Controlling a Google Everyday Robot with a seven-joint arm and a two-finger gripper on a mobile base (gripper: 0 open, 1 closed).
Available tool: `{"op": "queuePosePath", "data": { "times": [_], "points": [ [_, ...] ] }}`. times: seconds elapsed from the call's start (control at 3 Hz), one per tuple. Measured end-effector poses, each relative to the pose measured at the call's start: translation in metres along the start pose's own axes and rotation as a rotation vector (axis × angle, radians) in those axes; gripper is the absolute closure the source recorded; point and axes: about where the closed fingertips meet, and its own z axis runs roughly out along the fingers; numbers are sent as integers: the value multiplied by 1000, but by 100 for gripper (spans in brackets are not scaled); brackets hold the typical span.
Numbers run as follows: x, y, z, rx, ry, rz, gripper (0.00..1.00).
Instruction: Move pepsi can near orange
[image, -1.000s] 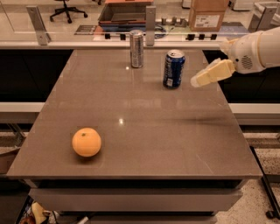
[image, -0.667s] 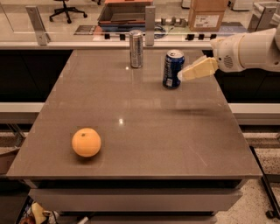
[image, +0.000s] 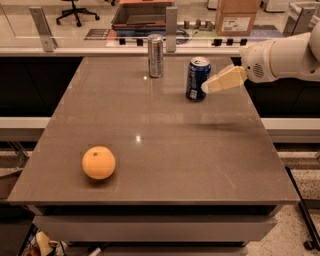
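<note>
The pepsi can (image: 197, 78), dark blue with white markings and a silver top, stands upright at the back right of the brown table (image: 165, 130). The orange (image: 98, 162) lies near the table's front left corner, far from the can. My gripper (image: 214, 84), cream-coloured on a white arm (image: 285, 57), reaches in from the right. Its tip is in front of the can and above the table, not touching it.
A taller, slim silver-grey can (image: 155, 48) stands at the back middle of the table, left of the pepsi can. Behind the table runs a counter with a cardboard box (image: 237, 16) and a metal post (image: 171, 28).
My gripper has moved left toward the pepsi can and now overlaps its right side in the view, still short of it. The can, the orange and the silver can have not moved.
</note>
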Motion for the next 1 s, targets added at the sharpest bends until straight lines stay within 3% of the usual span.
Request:
{"op": "queuePosePath", "data": {
  "times": [1.0],
  "points": [
    [4, 4, 44, -53, -193, 128, 0]
  ]
}}
